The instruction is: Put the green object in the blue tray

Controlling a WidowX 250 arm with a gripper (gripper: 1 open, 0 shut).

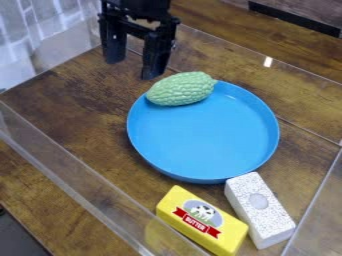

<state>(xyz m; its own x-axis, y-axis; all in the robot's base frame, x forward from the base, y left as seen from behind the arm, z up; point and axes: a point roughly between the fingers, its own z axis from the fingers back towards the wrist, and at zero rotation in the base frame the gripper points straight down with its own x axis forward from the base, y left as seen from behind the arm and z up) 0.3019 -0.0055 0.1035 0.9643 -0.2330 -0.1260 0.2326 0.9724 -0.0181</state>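
Observation:
The green object (pixel 182 89), a pale bumpy oval lump, lies on the far left rim of the blue tray (pixel 214 145), partly over its edge. My gripper (pixel 136 62) hangs just behind and to the left of it, pointing down, with its two dark fingers (pixel 155 58) spread apart and nothing between them. The gripper is open and does not touch the green object.
A yellow box (pixel 201 219) and a white speckled block (pixel 259 208) lie side by side at the front, near the tray's front rim. A clear plastic wall (pixel 54 150) runs along the table's left and front edges.

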